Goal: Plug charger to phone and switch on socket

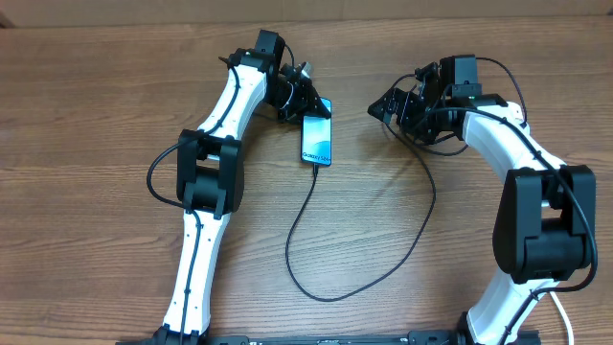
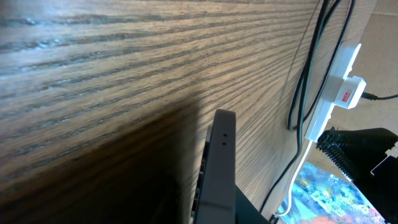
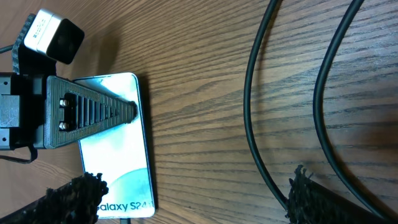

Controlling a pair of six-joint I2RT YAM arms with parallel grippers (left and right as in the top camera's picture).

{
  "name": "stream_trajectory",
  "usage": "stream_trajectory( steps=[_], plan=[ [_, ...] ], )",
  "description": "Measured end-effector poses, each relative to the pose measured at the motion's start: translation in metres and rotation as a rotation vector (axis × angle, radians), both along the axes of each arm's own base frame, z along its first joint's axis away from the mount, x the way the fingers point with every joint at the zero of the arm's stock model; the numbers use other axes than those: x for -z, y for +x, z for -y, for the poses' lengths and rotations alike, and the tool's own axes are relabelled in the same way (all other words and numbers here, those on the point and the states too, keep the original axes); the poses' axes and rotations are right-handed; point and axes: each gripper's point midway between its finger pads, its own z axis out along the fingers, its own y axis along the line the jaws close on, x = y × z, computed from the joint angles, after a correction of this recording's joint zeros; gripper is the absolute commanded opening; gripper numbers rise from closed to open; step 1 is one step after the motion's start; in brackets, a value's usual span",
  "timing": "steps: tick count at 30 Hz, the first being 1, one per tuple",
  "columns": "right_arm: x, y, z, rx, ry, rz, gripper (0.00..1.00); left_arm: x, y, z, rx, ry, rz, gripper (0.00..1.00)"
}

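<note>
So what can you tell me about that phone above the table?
The phone is held tilted, screen up, above the wooden table, in the left gripper. It is a slim rectangle with rounded corners. Its glossy screen glows light blue-white, with "Galaxy S24" printed near the end toward the robot. One black ridged finger of that gripper reaches over the screen's far part; whether it touches is unclear. The thin black charger cable meets the near end, seemingly plugged in.

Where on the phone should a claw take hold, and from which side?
Probably across its thickness, one finger on the screen and one on the back, toward the end away from the charger, coming in from a long side. The phone is tilted off the table, screen up, so its screen and back offer grip; the charger meets its other end. The left claw holds it near that free end.
</note>
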Motion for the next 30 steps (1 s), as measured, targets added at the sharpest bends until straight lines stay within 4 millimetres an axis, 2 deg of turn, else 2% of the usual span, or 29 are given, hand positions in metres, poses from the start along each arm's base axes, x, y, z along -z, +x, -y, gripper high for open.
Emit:
stream_trajectory(
  steps=[26,27,30],
  plan=[
    [0.0000,0.0000,0.0000,0.000,0.000,0.000,0.97,-0.0006,-0.0015,0.0001,0.001,-0.002,-0.008,0.27],
    [0.0000,0.0000,0.0002,0.001,0.000,0.000,0.97,-0.0005,-0.0027,-0.0003,0.001,0.000,-0.015,0.30],
    [0.0000,0.0001,0.0000,0.000,0.000,0.000,0.97,-0.0026,-0.0058,-0.0010,-0.003,0.004,-0.035,0.46]
  ],
)
